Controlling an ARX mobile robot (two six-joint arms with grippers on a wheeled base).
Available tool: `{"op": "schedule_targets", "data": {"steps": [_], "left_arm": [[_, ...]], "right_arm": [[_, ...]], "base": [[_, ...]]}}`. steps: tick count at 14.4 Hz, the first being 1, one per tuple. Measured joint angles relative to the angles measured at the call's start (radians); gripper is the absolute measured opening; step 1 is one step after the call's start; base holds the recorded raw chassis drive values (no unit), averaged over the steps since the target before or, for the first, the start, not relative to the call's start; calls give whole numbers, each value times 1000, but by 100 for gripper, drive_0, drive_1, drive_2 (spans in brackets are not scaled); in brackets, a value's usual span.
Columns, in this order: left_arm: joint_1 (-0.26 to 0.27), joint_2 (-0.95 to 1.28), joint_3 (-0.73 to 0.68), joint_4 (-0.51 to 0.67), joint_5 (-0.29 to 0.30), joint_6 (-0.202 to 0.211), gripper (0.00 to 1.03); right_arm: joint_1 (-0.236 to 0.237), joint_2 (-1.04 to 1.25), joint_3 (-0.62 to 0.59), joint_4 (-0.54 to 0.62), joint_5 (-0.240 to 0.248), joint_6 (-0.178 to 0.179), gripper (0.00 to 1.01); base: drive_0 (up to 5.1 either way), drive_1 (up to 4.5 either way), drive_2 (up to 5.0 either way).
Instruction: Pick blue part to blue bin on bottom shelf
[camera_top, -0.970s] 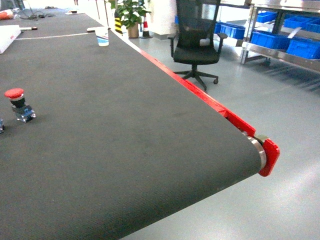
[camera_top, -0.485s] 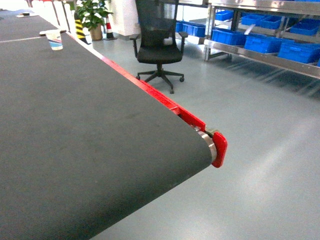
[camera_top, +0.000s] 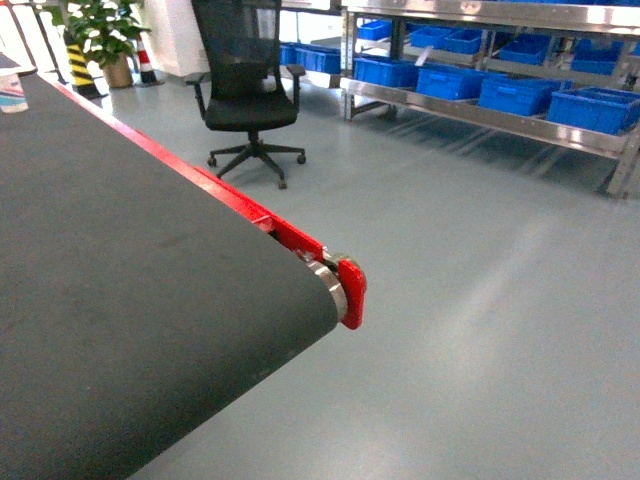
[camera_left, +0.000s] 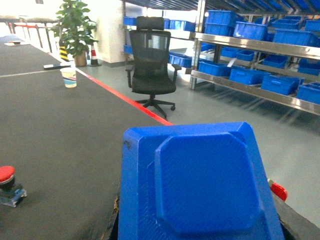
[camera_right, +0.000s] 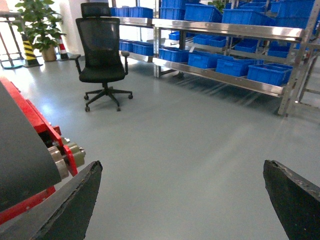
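swung rightward since a second ago: head view has lost the red button but still has the paper cup at its left edge, and now takes in the conveyor end roller with its red end cap (camera_top: 352, 291), the office chair (camera_top: 247, 84) and the steel rack beyond the bare floor. blue part (camera_left: 200, 185) fills the lower half of the left wrist view, evidently carried by the left gripper, jaws hidden beneath it, so closed on it by judgement only; grip depth cannot be told. right gripper (camera_right: 185, 200) spread wide, both dark fingers (camera_right: 75, 200) at the frame edges, nothing between them.

bottom shelf (camera_top: 480, 113) well apart still, across open floor, lined with several blue bins (camera_top: 517, 93) side by side.

risks from here, as judgement:
- could clip the office chair while driving over, since it stands near the line toward the left end of the rack.
- could catch the red end cap or the belt (camera_top: 130, 260) with the base or left arm during the turn, being just beside it.
- could drop the part if the grip is shallow and the base jolts; hold not checkable from these views.
- could pick the wrong bin or the wrong tier, with many alike bins on upper and lower levels.
- could strike the shelf above when reaching in, clearance over the low bins looking tight.
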Motion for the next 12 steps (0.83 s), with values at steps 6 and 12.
{"op": "schedule_targets", "data": {"steps": [6, 12], "left_arm": [[0, 0, 0, -1, 0, 0, 44], [0, 0, 0, 0, 0, 0, 44]], "right_arm": [[0, 0, 0, 0, 0, 0, 98], [0, 0, 0, 0, 0, 0, 98]], "base": [[-160, -160, -160], [-159, -159, -159]]}}
